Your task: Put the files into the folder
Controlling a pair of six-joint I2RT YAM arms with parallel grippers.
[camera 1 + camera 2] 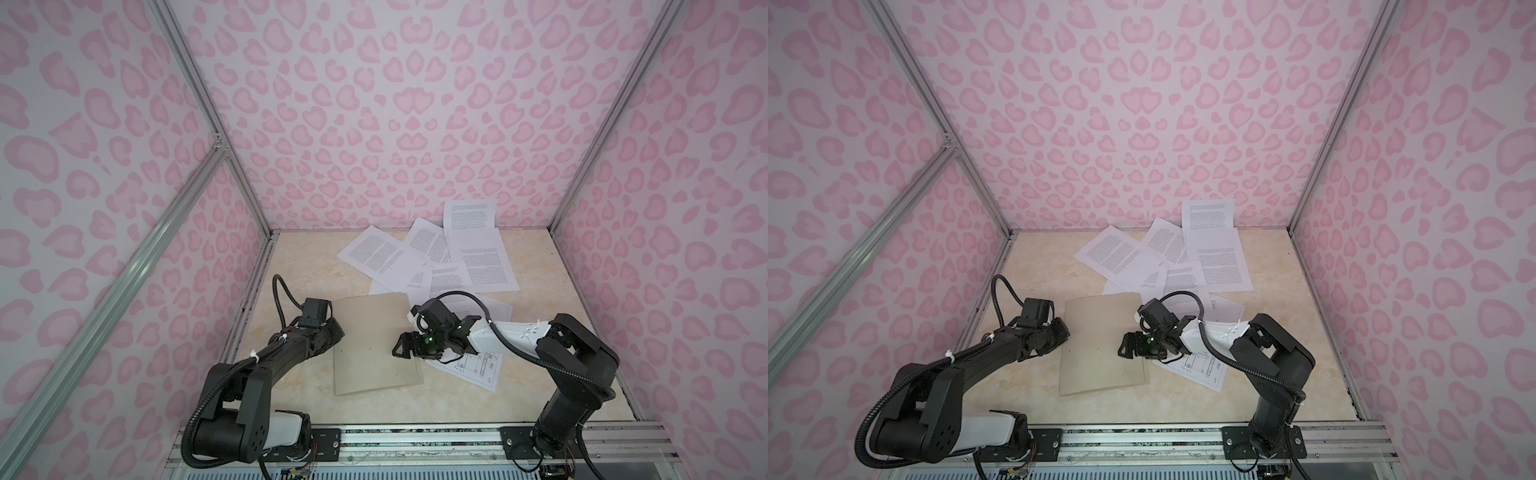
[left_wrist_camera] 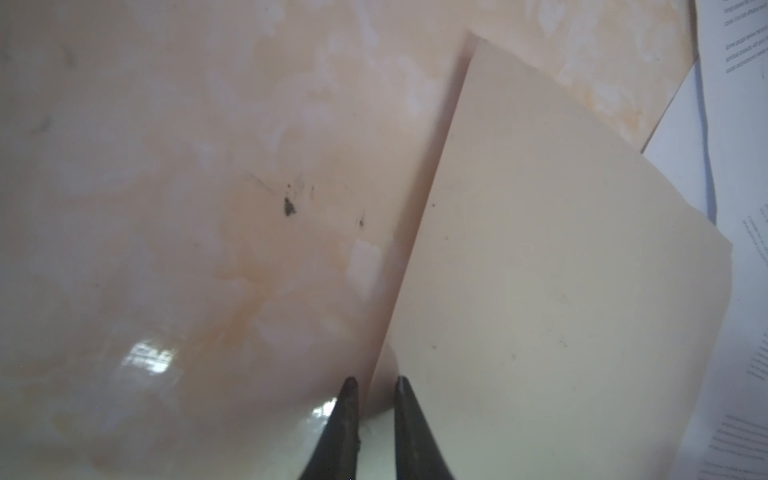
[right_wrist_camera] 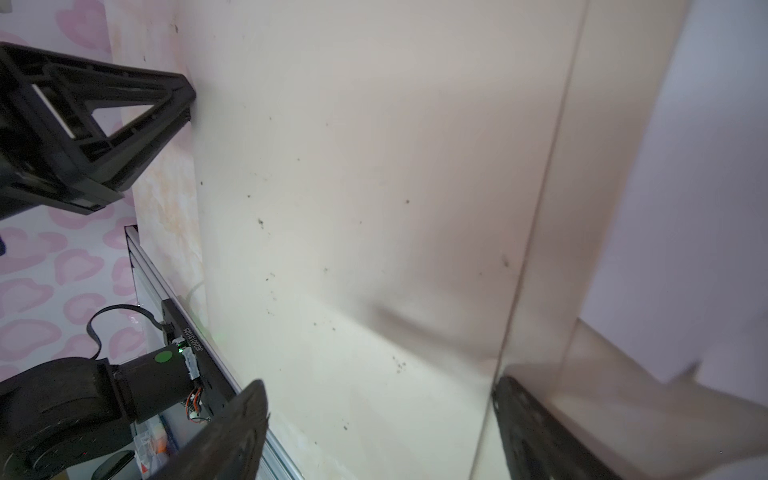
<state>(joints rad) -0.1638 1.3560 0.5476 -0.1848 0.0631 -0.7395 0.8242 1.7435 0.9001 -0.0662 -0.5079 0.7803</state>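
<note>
Left wrist view: the left end effector (image 2: 374, 380) is clamped nearly shut on the left edge of the folder (image 2: 561, 270), and that edge runs straight into the slim gap between its dark fingers (image 2: 347, 419). In both top views the beige-grey folder (image 1: 374, 345) (image 1: 1100, 345) lies closed and flat in the middle of the cream marbled table (image 1: 307, 395), between the two arms. The right end effector (image 1: 405, 349) hangs over the folder's right edge, jaws spread wide and gripping nothing. In the right wrist view its fingers (image 3: 232, 432) stand well apart above the speckled cover. The files (image 1: 482, 257) lie outside the folder. These white printed sheets are fanned and overlapping on the table behind and to the right of it. The nearest sheet reaches the folder's far right corner, and the farthest curls up against the pink patterned back wall (image 1: 374, 124). A line-drawing sheet (image 1: 478, 372) lies touching the rest, just right of the folder and partly under the right arm.
</note>
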